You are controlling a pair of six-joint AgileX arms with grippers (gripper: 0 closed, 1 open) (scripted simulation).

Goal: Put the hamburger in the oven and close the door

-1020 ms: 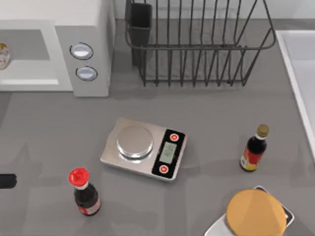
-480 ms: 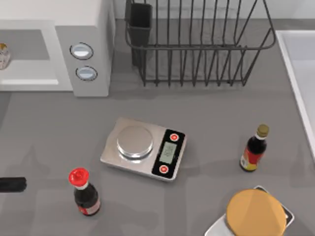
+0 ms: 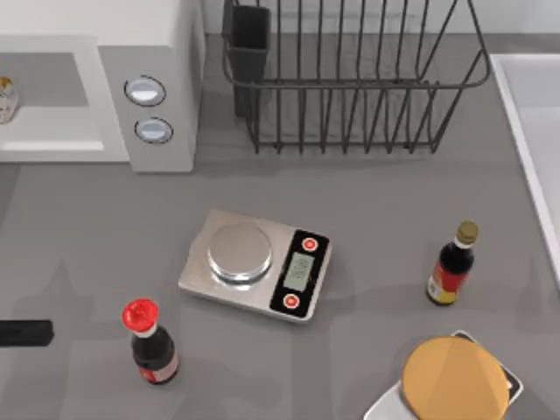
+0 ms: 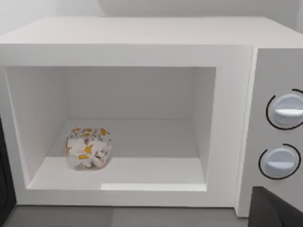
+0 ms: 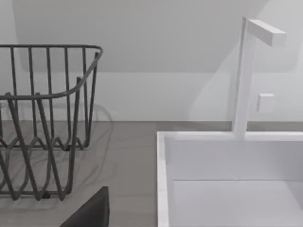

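Note:
The white oven stands at the table's back left, its two knobs facing the table's front. Its cavity is open, and the hamburger sits inside on the pale floor, left of the middle; in the top view the hamburger peeks in at the left edge. A dark strip at the cavity's left side is the door, swung open. My left gripper is a black bar low at the left edge, well in front of the oven and apart from it. A dark piece of my right gripper shows near the dish rack.
A silver kitchen scale lies mid-table. A red-capped bottle stands front left, a gold-capped dark bottle at the right. A wire dish rack is at the back, a white sink far right, a large tan disc front right.
The black bar of my left gripper has come farther in from the left edge and slightly toward the table's front. Nothing else has moved.

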